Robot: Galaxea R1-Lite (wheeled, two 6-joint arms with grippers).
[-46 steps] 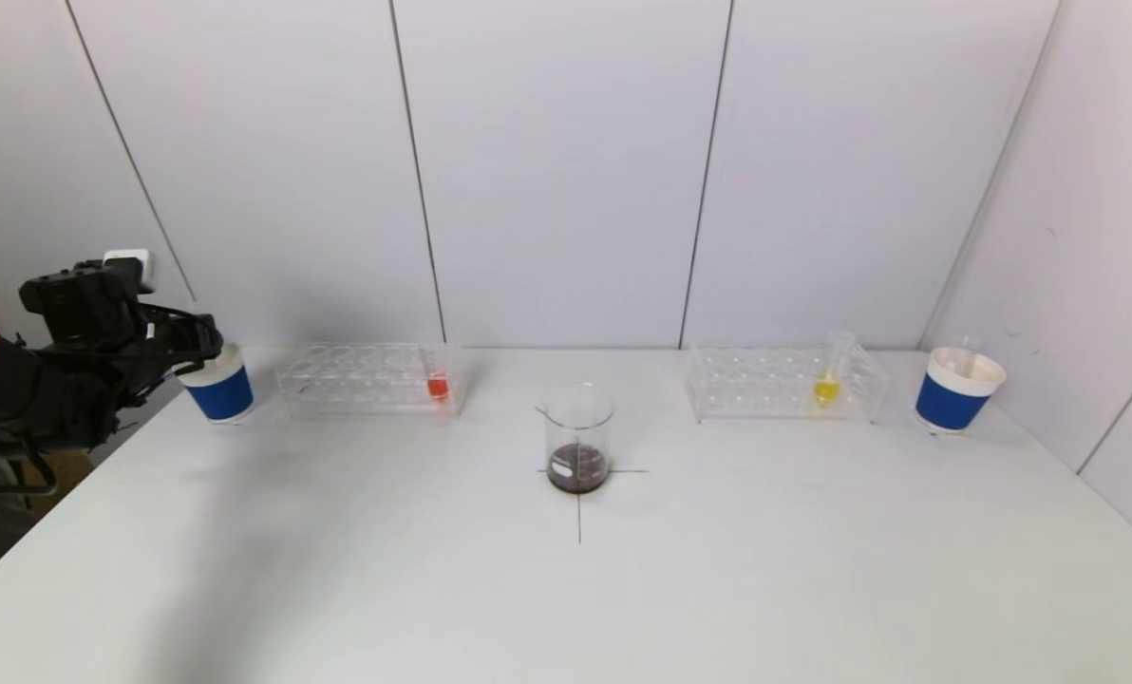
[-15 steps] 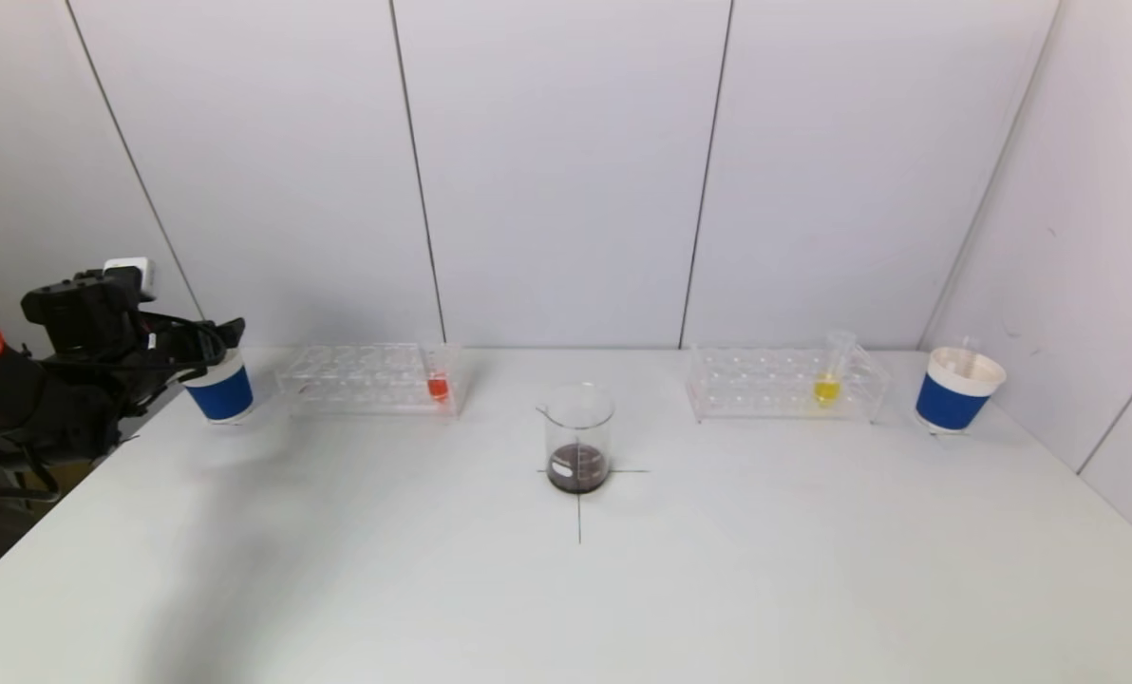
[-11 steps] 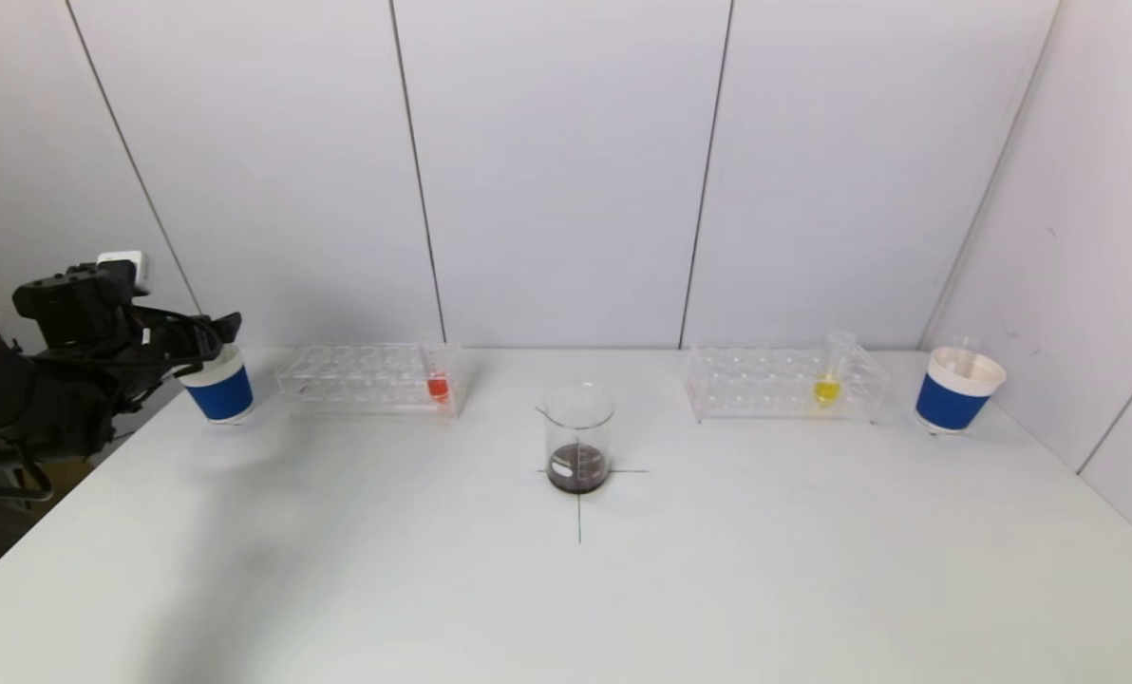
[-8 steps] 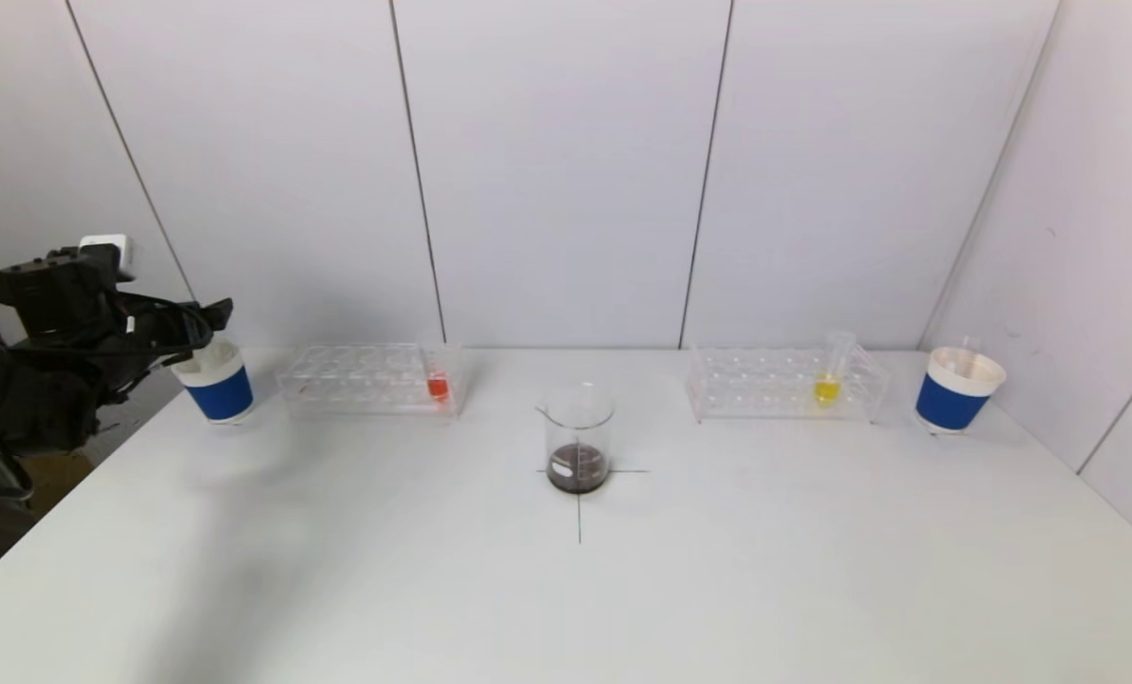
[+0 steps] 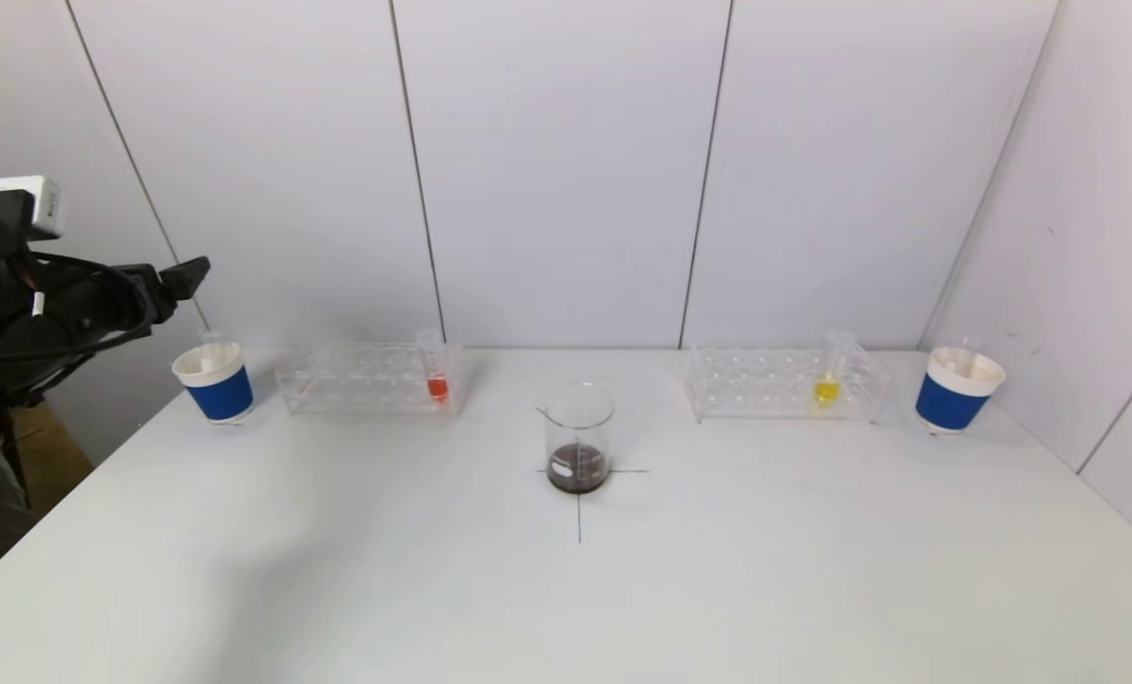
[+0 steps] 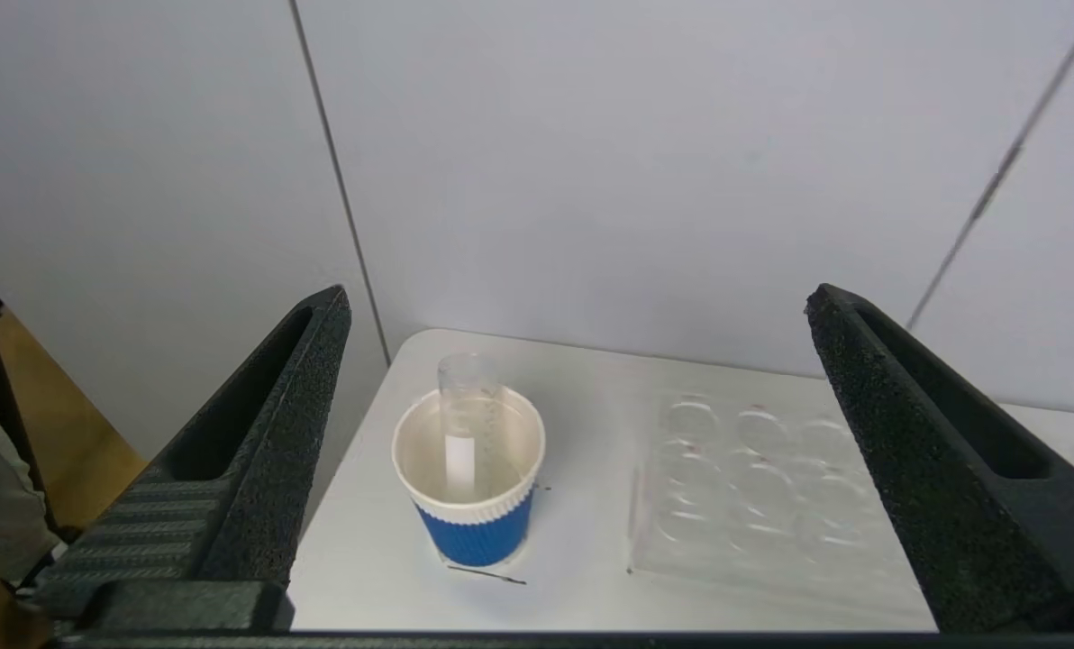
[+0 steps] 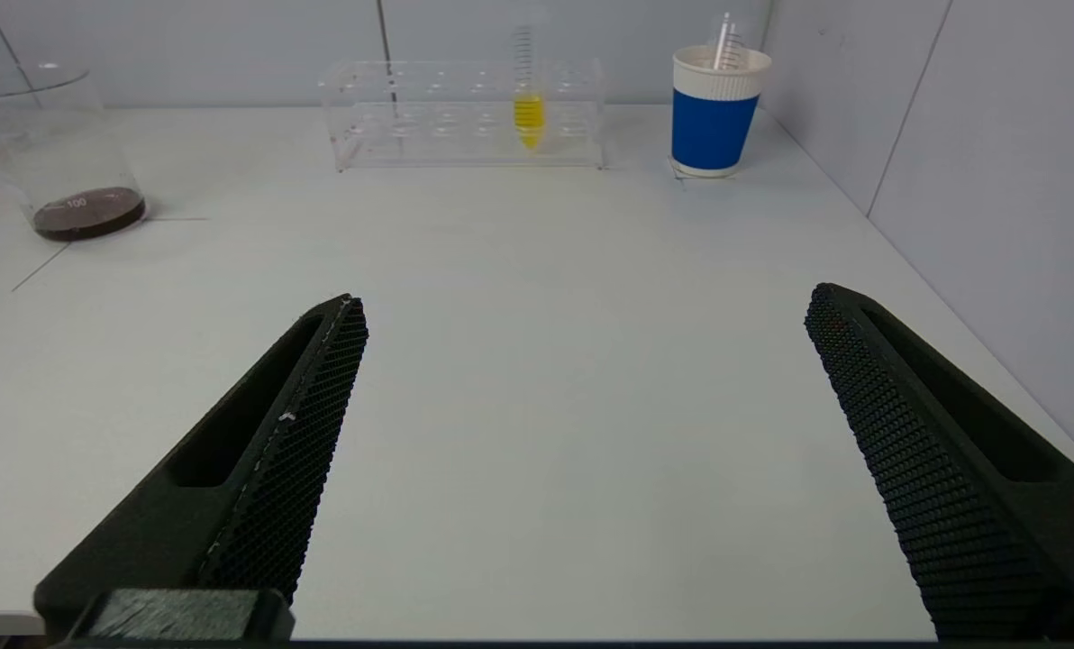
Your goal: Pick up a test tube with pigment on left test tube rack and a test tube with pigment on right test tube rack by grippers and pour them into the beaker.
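Observation:
The left test tube rack (image 5: 362,382) holds a tube with red pigment (image 5: 438,385) at its right end. A tube with yellow pigment (image 5: 826,385) stands in the right rack (image 5: 775,388). The beaker (image 5: 578,442), with dark liquid at its bottom, sits between them on a cross mark. My left gripper (image 5: 181,275) hangs open and empty, high above the table's far left corner, above and in front of the left blue cup (image 6: 469,505). My right gripper (image 7: 584,302) is open and empty over the near right table, facing the yellow tube (image 7: 528,117).
A blue paper cup (image 5: 215,385) with an empty clear tube (image 6: 469,406) stands left of the left rack (image 6: 753,487). Another blue cup (image 5: 955,391) stands right of the right rack, close to the side wall. Walls close off the table at the back and right.
My left arm has risen and drawn back to the left, away from the blue cup. That cup and the empty tube in it now show in full.

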